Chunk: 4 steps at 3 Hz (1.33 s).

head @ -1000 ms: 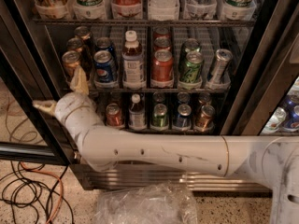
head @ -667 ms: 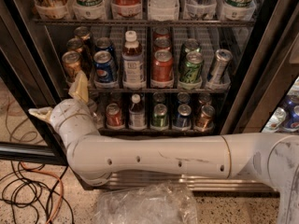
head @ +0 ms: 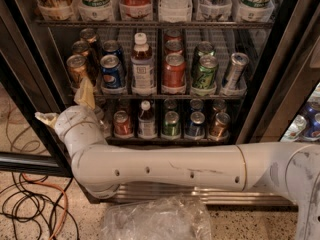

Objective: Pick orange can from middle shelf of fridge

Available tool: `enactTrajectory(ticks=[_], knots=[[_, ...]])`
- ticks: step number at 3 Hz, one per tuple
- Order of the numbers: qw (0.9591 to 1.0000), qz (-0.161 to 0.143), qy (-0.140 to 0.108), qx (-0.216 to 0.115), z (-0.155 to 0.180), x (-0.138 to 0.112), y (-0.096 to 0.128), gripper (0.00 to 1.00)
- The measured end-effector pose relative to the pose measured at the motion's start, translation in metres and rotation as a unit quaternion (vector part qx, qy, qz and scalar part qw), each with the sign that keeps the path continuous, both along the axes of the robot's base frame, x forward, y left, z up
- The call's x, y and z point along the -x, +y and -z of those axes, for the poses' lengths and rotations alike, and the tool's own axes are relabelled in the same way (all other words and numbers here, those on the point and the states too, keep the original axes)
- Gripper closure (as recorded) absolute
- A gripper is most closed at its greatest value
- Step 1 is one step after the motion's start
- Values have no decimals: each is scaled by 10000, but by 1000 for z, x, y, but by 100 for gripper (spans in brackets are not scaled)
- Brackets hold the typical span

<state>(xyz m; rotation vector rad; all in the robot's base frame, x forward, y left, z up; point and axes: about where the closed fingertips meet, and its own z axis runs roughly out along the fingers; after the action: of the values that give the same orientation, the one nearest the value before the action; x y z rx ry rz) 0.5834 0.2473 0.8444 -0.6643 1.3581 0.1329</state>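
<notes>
Three coppery cans stand in file in the leftmost lane of the middle shelf [head: 160, 95], and the front one is the orange can [head: 77, 69] — upright, with a dull orange-brown body, darker markings and a silver lid with its pull tab showing. It sits at the shelf's front edge, just beside a blue Pepsi can [head: 111, 70]. Further right along the same rack are a white-capped bottle [head: 142, 64], a red can [head: 174, 70], a green can [head: 205, 71] and a silver can [head: 235, 69] leaning to one side. The fridge [head: 267, 79] has a black frame, with more drinks on the racks above and below. The white arm [head: 165, 166] reaches in from the right, low across the front of the cooler, and bends upward at the left. Its pincer [head: 62, 100] is below the orange can and slightly to its left — spread apart and gripping nothing. One beige fingertip [head: 85, 91] points up to just under the can without touching it, while the other juts out to the left. On the speckled floor lie tangled cables [head: 27, 204] and a crumpled clear plastic bag [head: 155, 221].
</notes>
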Motion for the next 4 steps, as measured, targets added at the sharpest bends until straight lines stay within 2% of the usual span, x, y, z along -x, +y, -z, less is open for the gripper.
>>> enactTrajectory(ticks=[1, 2, 3, 4], knots=[[10000, 0, 0, 0, 0, 0, 0, 23], [9999, 38, -29, 114, -2, -3, 0, 22], [9995, 248, -132, 110, -9, -8, -9, 18], [9985, 467, -278, 117, -19, -17, -21, 36]])
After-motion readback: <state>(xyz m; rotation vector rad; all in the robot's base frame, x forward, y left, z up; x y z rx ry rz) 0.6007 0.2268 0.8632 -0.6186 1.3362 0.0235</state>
